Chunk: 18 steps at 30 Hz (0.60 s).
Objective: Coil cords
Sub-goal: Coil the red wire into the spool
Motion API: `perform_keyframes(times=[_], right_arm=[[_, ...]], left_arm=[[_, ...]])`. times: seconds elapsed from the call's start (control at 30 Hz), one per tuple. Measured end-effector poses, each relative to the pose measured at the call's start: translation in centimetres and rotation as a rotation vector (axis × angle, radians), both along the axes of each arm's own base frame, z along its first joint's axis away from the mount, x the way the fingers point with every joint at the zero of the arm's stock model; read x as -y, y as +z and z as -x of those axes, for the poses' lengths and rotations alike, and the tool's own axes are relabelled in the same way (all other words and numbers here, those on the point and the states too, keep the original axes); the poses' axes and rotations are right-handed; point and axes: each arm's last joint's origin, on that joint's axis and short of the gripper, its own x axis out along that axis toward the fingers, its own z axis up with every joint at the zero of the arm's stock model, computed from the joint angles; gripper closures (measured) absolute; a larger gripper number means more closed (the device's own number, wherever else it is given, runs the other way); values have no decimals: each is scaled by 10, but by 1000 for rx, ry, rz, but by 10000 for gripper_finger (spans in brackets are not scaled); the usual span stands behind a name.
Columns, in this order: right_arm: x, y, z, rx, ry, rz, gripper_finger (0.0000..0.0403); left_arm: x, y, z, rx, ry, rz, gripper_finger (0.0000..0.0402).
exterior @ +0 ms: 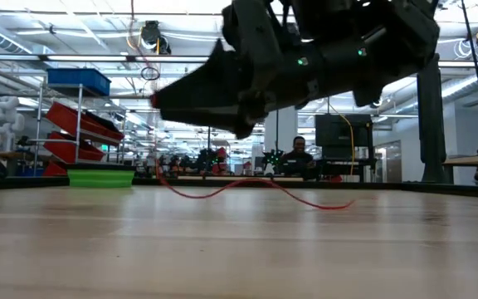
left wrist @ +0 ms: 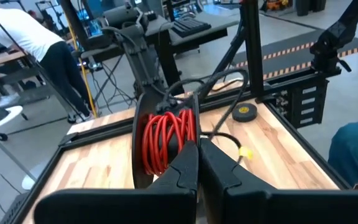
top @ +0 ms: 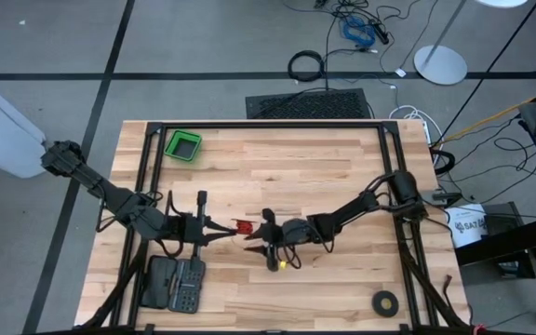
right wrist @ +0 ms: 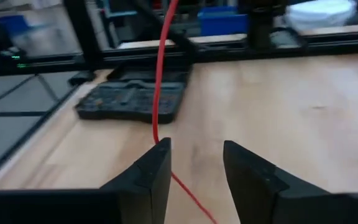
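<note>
We count two arms over the bench, one cord, one green bin, one black tape ring and one dark case of bits.

From above, the left tool and the right tool nearly meet at the middle of the bench, with a small red bundle, the cord, between them. That view gives us only a red dot.

The left wrist view shows what it misses: the cord is red, wound in several loops around a dark upright piece just past the left tool, whose fingers are pressed together with nothing seen between them.

The right wrist view shows a single red strand running down beside one finger of the right tool, whose fingers stand apart; we cannot tell whether the finger touches it.

From bench height we see the loose red tail lying in a wavy line on the wood, under the raised arms.
</note>
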Motion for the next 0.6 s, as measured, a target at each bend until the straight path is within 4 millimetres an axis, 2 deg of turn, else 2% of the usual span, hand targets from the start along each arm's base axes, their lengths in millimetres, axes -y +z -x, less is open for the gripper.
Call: perform_keyframes(times=[0.17, 0.3, 0.47, 0.6], right_arm=[[-8, -5, -10, 0, 53, -22, 256], [-8, -3, -7, -42, 62, -12, 252], [-2, 9, 2, -162, 9, 62, 252], [-2, 24, 4, -135, 12, 53, 252]], left_arm=[[0, -1, 0, -6, -1, -6, 398], [0, 0, 0, -5, 0, 1, 398], [1, -1, 1, -13, 0, 23, 398], [2, -1, 2, -16, -6, 22, 398]])
